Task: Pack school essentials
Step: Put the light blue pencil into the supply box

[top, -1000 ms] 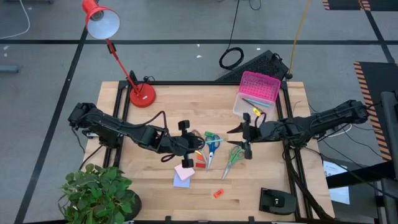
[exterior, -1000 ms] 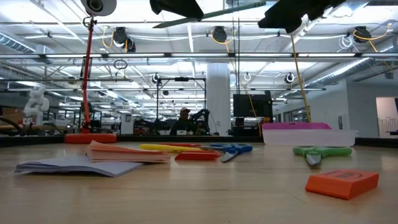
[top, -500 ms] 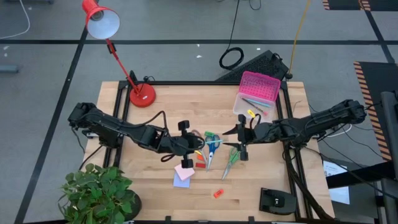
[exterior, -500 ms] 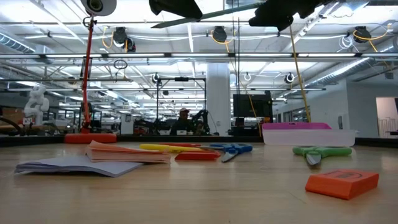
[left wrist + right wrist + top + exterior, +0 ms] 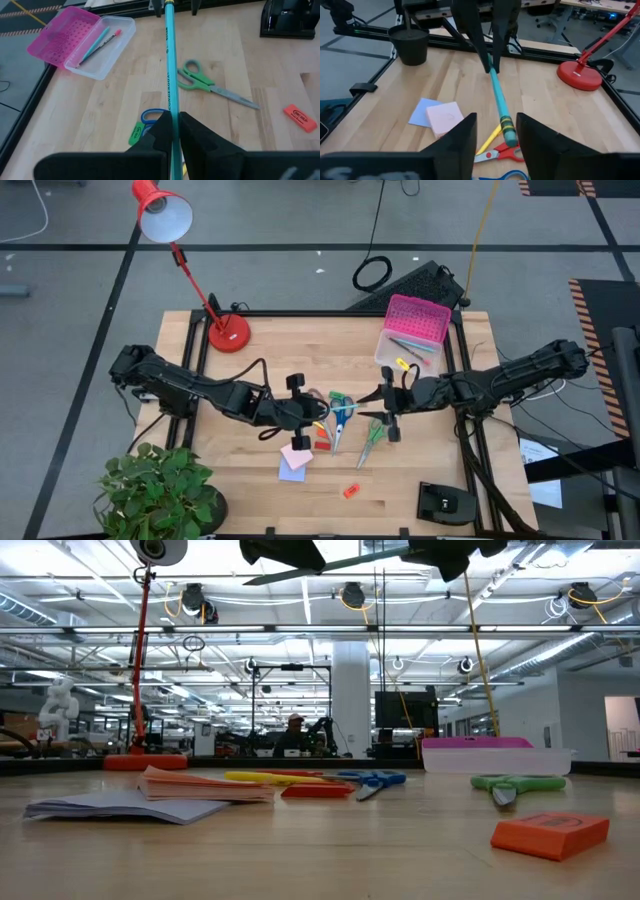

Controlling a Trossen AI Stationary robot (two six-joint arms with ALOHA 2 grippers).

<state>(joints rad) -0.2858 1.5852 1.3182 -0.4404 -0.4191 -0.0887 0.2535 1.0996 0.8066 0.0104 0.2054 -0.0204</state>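
My left gripper (image 5: 172,119) is shut on a teal pencil (image 5: 169,60), held high above the table's middle (image 5: 330,565). The pencil's eraser end (image 5: 508,134) reaches in between the fingers of my right gripper (image 5: 494,137), which is open (image 5: 372,412) and faces my left gripper (image 5: 318,414); the fingers stand on either side of it, apart. Below on the table lie green scissors (image 5: 370,435), blue scissors (image 5: 341,418), pink and lavender sticky pads (image 5: 296,460) and an orange eraser (image 5: 350,491). My left gripper pinches the pencil's shaft (image 5: 171,112) between its two fingers, well back from the eraser end. The fingers come slanting down from the table's left, at an angle to the pencil. The pencil sticks out past them toward the table's right, lifted clear and nearly level.
A clear box with a pink lid (image 5: 412,330) holding pencils stands open at the far right. A red desk lamp (image 5: 228,332) stands at the far left, a potted plant (image 5: 160,495) at the near left corner, a black device (image 5: 447,502) near right.
My right gripper has moved toward the table's left, closing in on the pencil's eraser end, which now sits between its open fingers.
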